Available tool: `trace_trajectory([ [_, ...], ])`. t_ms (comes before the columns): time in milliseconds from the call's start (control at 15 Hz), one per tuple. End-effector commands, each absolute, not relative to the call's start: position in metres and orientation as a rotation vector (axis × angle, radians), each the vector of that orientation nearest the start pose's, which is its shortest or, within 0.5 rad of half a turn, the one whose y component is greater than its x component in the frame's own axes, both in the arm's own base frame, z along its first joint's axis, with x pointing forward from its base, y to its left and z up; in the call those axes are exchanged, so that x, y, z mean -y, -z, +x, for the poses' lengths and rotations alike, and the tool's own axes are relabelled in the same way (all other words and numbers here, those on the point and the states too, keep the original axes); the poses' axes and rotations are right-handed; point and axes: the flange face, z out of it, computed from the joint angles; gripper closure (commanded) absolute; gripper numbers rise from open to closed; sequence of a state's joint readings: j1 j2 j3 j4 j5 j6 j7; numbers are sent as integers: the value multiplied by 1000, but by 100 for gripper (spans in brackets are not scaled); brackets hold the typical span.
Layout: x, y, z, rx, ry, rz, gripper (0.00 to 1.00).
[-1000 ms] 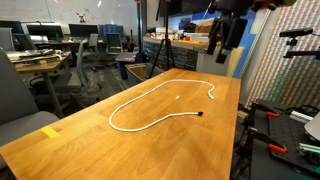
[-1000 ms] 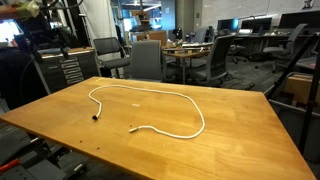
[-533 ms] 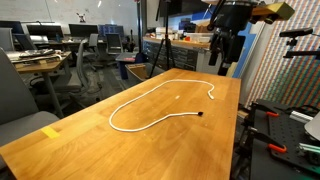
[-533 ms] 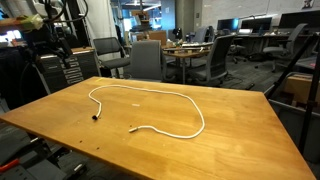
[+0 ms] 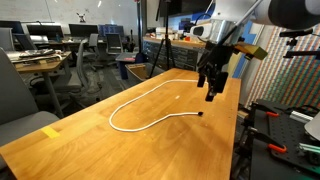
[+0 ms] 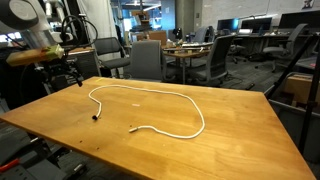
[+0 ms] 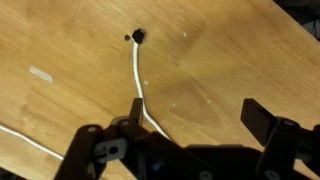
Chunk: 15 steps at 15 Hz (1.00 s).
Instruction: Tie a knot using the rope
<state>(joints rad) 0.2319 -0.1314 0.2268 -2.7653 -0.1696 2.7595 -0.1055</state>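
Rope point(image 7: 137, 75) lies looped on the desk point(image 5: 80, 145), one dark tip toward twelve o'clock in the wrist view, below the spread, empty end effector point(image 5: 210, 93).

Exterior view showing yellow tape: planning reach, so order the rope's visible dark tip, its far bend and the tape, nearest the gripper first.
1. Dark tip, close beside the gripper.
2. Rope bend, halfway across.
3. Yellow tape, farthest, beyond the bend.

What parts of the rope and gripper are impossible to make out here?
- One rope end, exterior view: lost against the dark gripper.
- Rope, wrist view: cut by the left edge, partly under the gripper.
- Gripper, exterior view: small, dark against clutter; height over the table unclear.
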Motion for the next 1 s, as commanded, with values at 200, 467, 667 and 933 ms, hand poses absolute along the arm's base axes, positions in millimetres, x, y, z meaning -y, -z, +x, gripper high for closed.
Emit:
trace_trajectory([
  [200,-141,-187,355,1059,72,-3077,0],
  [467,-128,-163,356,931,54,-3100,16],
  [667,-127,-152,364,900,72,-3105,19],
  [933,-130,-144,387,902,143,-3123,14],
])
